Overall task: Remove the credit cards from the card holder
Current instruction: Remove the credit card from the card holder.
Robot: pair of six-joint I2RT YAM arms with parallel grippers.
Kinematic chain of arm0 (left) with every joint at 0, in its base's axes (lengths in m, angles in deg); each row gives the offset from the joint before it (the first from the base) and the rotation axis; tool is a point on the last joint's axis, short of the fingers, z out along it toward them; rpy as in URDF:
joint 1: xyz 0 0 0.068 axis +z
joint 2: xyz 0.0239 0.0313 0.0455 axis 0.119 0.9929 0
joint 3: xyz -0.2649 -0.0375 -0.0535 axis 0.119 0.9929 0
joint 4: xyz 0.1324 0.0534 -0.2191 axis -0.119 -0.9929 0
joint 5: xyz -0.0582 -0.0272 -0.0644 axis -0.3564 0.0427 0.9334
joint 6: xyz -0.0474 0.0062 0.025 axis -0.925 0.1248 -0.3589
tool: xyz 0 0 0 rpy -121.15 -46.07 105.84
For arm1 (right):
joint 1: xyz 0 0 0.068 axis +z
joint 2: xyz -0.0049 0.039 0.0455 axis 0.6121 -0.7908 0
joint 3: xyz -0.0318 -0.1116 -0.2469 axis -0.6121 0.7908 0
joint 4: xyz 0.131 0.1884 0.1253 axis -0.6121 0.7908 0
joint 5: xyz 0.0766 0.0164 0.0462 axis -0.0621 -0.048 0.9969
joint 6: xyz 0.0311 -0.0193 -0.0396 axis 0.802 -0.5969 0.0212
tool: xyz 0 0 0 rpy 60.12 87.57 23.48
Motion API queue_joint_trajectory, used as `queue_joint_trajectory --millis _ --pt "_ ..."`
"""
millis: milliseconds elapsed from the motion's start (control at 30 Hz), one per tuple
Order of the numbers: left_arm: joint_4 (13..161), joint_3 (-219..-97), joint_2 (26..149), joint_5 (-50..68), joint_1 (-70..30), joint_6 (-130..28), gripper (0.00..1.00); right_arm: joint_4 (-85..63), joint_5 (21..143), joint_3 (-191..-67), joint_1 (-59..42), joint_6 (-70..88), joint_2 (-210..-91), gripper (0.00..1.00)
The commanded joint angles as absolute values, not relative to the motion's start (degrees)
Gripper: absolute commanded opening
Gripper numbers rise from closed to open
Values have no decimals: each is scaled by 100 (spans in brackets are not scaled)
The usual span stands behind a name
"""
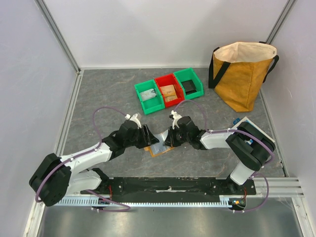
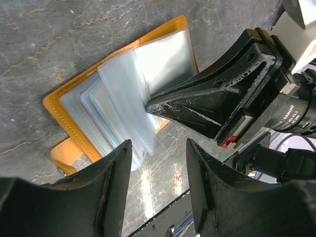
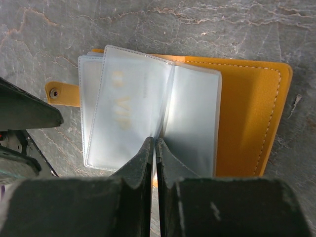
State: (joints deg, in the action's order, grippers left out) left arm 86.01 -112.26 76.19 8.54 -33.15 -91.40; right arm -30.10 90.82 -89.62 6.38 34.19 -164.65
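Card holder (image 1: 159, 148) on table (image 1: 108, 94), before bins (image 1: 166, 78)

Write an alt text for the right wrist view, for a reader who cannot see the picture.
The right gripper, its dark fingers almost together, pinches the near edge of a clear plastic sleeve in the open card holder. The tan-orange holder lies flat on a grey stone-patterned table, its sleeves fanned out; pale lettering shows faintly through one.

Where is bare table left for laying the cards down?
Bare table lies between the left wall and the left green bin, and in the strip between card holder and base rail. Crowded around the holder, where left gripper and right gripper meet.
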Motion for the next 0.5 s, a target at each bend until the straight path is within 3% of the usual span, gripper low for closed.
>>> queue_joint_trajectory --millis 0,467 --pt "9361 -11106 7911 1318 -3342 -9605 54 -2601 8886 -8787 664 3343 -16611 9" --pt "9468 -10947 8342 1275 -3359 -9676 54 -2557 8807 -8761 656 3360 -16506 10"
